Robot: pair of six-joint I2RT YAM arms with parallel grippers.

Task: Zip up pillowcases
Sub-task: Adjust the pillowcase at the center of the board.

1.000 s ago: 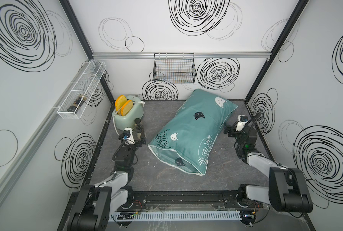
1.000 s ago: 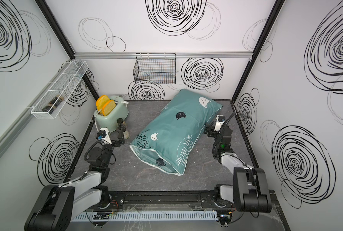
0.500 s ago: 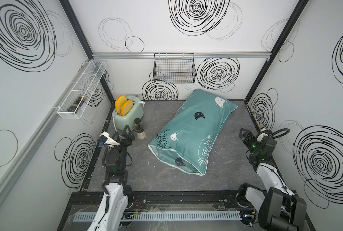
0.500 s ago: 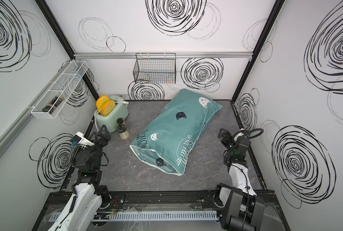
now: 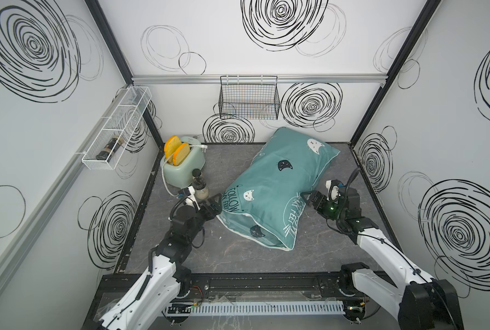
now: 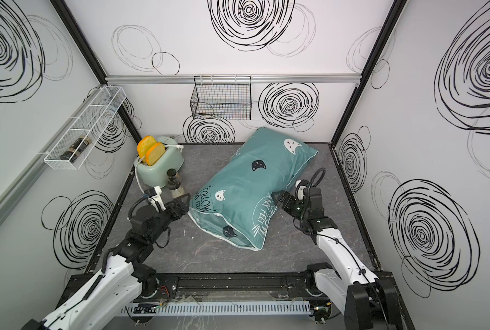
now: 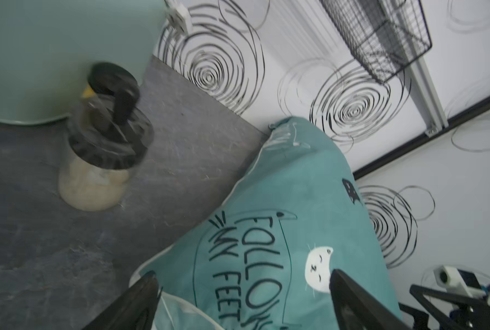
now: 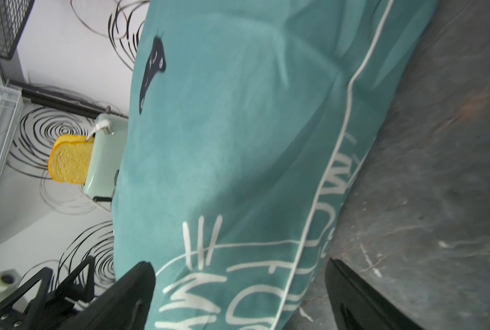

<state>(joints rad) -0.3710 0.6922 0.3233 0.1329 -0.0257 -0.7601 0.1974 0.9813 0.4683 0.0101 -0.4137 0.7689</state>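
Pillowcase (image 5: pixel 278 183), teal with cat faces, lies on its plump pillow diagonally across the centre of both top views. It runs from the upper right of the grey tabletop (image 5: pixel 238 257) down to lower centre, the same spot as in the frames from a moment earlier. Its near end shows folded white piping, but no zip pull can be made out in any view.

The change is in the arms. In the earlier frames both hang back near the side walls; now both reach in to the pillow's flanks. The left gripper (image 5: pixel 217 204) sits just beside the near left corner, by the "FOLLOW" lettering. It is spread wide and empty, and in the left wrist view that corner fills the gap between its 2 fingers (image 7: pixel 349 297). The right gripper (image 5: pixel 306 200) is at the opposite flank, by the white "MY FEET" print, equally wide and holding nothing. Whether its tip touches the fabric cannot be told.

This looks like a fresh approach, with zipping not yet begun; the zip has yet to be found.

Further out, at centre left, a jar (image 5: pixel 199 185) stands just behind the left gripper, in front of the mint toaster (image 5: pixel 183 168), and could be knocked.
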